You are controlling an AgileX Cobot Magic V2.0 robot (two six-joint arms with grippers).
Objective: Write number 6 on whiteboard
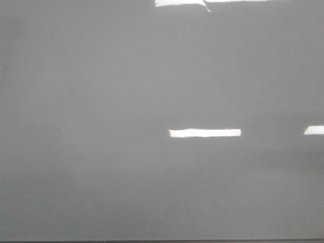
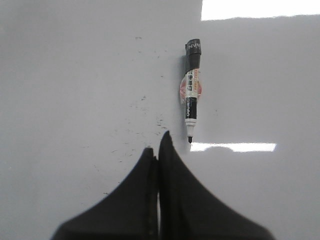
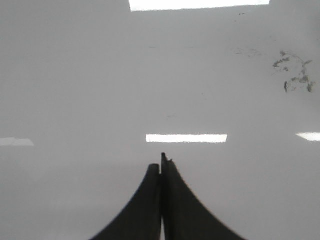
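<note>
The whiteboard (image 1: 101, 126) fills the front view, glossy grey with a thin dark bottom edge; no arm shows there. No number 6 is visible in any view. In the left wrist view a black and white marker (image 2: 191, 91) lies uncapped on the board (image 2: 65, 75), its tip pointing toward my left gripper (image 2: 158, 146). That gripper is shut and empty, its tips just short of the marker's tip and to one side. In the right wrist view my right gripper (image 3: 161, 162) is shut and empty over bare board (image 3: 75, 85).
Bright rectangular light reflections lie on the board (image 1: 205, 132). Faint black specks and erased marks dot the board near the marker (image 2: 145, 122). A smudge of old black ink (image 3: 295, 75) shows in the right wrist view.
</note>
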